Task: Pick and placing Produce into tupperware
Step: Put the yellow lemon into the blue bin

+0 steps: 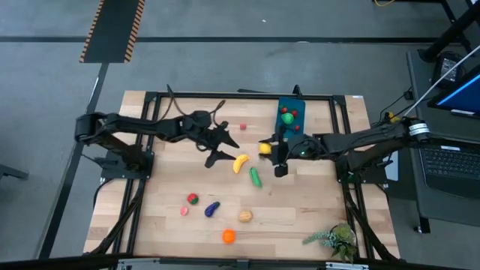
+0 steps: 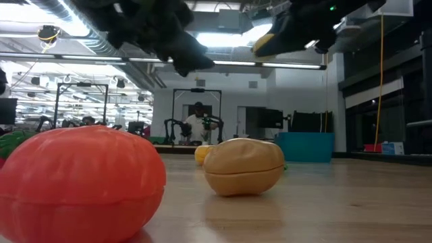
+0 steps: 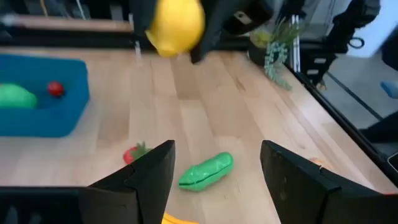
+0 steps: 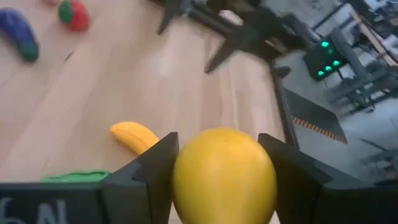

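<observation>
**Lemon in the air, container just beyond**

Nearest the front edge of the desk (image 1: 300, 217) we see the produce not yet collected: an orange piece (image 1: 228, 236), a tan one (image 1: 245, 216), a purple eggplant (image 1: 212, 209) and two small red pieces (image 1: 193, 199). Further in, near the middle, the yellow banana (image 1: 240, 163) and green cucumber (image 1: 256, 177) lie close together, each with its long axis running slantwise toward the back edge.

Above them the right end effector (image 4: 217, 180) grips a yellow lemon (image 4: 224, 177), clamped between its two fingers and lifted off the wood. The left end effector (image 3: 214, 174) hangs open and empty over the banana and cucumber.

Beyond, at the back edge toward the right corner, sits the blue tupperware (image 1: 291, 118), long axis running front to back, with green and red pieces already inside.

To do this step well, we judge we should carry the lemon fully over the tupperware's near wall, lower it inside, then release, so it cannot bounce out or strike the rim.
</observation>
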